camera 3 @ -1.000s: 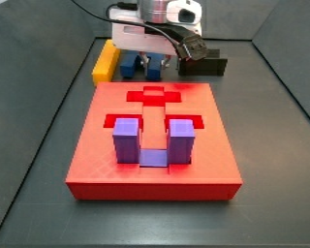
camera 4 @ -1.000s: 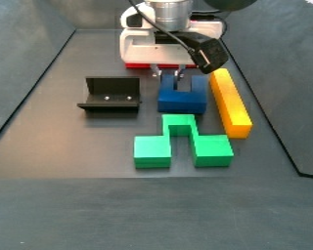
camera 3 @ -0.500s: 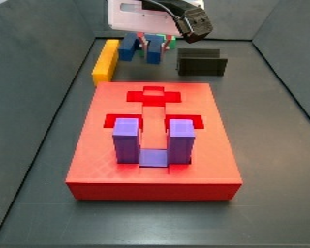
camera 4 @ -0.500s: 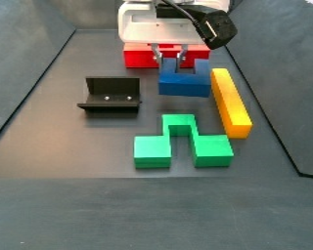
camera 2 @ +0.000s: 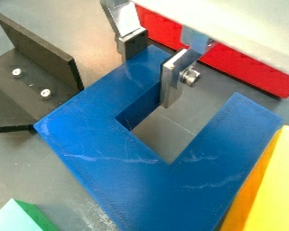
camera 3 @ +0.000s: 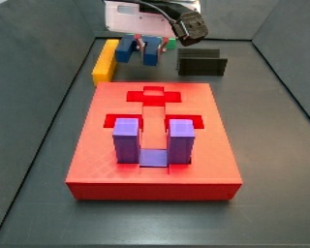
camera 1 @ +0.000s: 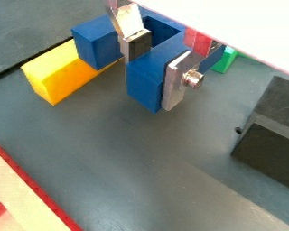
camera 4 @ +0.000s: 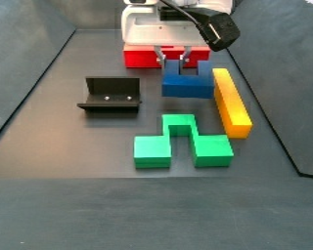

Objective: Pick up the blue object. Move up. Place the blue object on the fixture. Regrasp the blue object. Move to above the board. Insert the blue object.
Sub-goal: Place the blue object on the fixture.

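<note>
The claw [camera 4: 182,61] hangs over the far part of the tabletop [camera 4: 67,146], clamped on one prong of the blue object [camera 4: 187,82]. In both wrist views the flat silver fingers [camera 1: 179,79] stand on either side of that prong, one finger [camera 2: 176,78] down in the slot between the prongs and its partner against the prong's outer face. In a side view the blue object [camera 3: 144,50] appears lifted clear of the tabletop, beside the far end of the yellow bar [camera 3: 106,59]; whether it is fully clear I cannot tell for certain from the wrist views.

The fixture [camera 4: 111,96] stands on the tabletop apart from the blue object, toward one side edge; in a side view it [camera 3: 203,64] sits near the far edge, on the opposite side of the claw from the yellow bar. The yellow bar [camera 4: 230,100] lies flat just beside the blue object. The green notched block [camera 4: 182,140] lies flat on the tabletop, near the yellow bar's end.

The board [camera 3: 106,145] takes up the middle of the tabletop in a side view, its cross-shaped recess [camera 3: 154,96] at the end nearer the claw. The purple U-shaped piece [camera 3: 154,140] stands in the board with both prongs upright.
</note>
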Tool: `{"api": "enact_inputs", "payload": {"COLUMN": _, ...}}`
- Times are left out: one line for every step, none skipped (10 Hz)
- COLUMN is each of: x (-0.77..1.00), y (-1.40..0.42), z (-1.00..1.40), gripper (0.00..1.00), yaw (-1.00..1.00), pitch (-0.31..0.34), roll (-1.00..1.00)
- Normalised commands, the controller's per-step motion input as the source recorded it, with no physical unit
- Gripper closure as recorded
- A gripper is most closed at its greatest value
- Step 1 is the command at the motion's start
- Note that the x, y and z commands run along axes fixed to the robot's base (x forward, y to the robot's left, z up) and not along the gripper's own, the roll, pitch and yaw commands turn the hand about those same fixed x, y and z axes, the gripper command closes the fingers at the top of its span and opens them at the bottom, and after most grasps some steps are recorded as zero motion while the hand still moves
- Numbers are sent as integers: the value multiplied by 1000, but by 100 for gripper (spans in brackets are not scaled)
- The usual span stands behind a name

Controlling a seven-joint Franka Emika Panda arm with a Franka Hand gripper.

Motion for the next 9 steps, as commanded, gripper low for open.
{"api": "enact_inputs", "payload": {"x": 169, "y": -14, "z": 631, "gripper": 100, "yaw": 0, "pitch": 29, "roll": -394}}
{"api": "enact_inputs", "payload": {"x": 243, "y": 0, "z": 1000, "gripper": 100, "yaw": -131, "pitch": 37, "roll": -574}}
{"api": "enact_inputs", "payload": {"x": 351, "y": 0, "z": 943, "gripper": 100, "yaw": 0, "pitch": 394, "roll": -323}}
{"api": "enact_inputs", "payload": {"x": 351, "y": 17, "z": 769, "gripper": 100, "yaw": -20, "pitch": 391, "roll": -283}}
{"api": "enact_inputs", "payload": {"x": 474, "y": 43, "z": 589, "gripper": 100, "yaw": -80, "pitch": 311, "roll": -340}}
{"api": "enact_inputs", "payload": {"x": 677, "y": 31, "z": 486, "gripper": 100, "yaw": -123, "pitch": 394, "roll": -354}}
{"api": "enact_inputs", "payload": {"x": 826, "y": 60, "z": 443, "gripper": 100, "yaw": -203, "pitch": 346, "roll": -417}}
{"api": "enact_inputs", "payload": {"x": 763, "y": 126, "z": 371, "gripper": 100, "yaw": -223, "pitch": 80, "roll": -663}}
{"api": "enact_inputs", "payload": {"x": 757, "y": 109, "z": 231, "gripper": 100, "yaw": -257, "pitch": 0, "roll": -894}}
